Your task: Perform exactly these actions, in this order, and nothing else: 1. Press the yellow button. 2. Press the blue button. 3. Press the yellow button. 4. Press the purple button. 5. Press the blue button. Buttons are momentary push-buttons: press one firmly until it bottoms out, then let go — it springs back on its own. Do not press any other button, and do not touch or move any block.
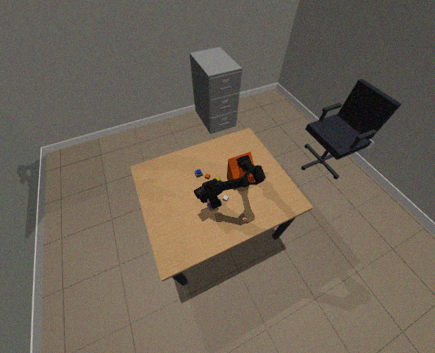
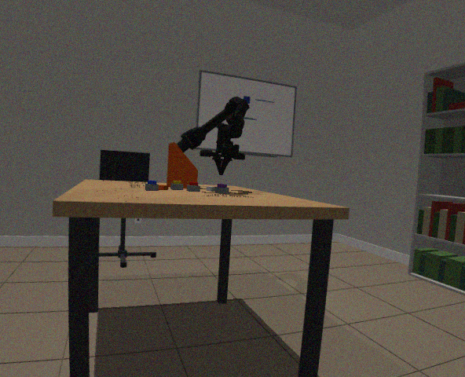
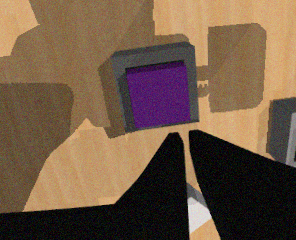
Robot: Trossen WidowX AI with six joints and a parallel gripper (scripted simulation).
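The gripper [image 3: 187, 135] hangs above the purple button [image 3: 159, 94], fingers pressed together on nothing, tips clear of the cap. The cap sits up in its grey housing, so by my reckoning this is around the fourth press, done or about to be; the frames can't settle which. The blue button [image 2: 151, 183] at the far end of the row would be last. All this on a wooden table [image 2: 151, 203], whiteboard [image 2: 265, 117] behind, bookshelf [image 2: 452, 174] to one side, tiled floor [image 2: 386, 324] below.
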